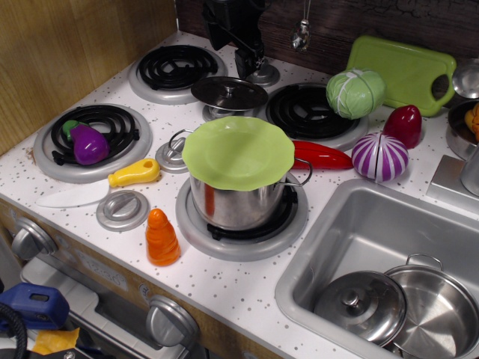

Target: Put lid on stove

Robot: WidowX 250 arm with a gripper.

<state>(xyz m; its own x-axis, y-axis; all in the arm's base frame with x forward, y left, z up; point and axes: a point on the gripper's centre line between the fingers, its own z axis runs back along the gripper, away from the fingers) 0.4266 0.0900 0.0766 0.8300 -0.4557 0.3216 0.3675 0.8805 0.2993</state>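
Note:
The lid, round, flat and dark shiny steel with a small centre knob, lies on the white speckled stove between the two back burners, on top of a grey ring. My black gripper hangs at the back, just above and behind the lid's right edge, apart from it. Its jaws are dark against the dark wall, but they are open. Nothing shows in them.
A steel pot under a lime-green wavy disc stands on the front right burner. An eggplant lies on the front left burner. Nearby are a toy knife, carrot, red pepper, cabbage and onion. The sink holds a domed lid and pan.

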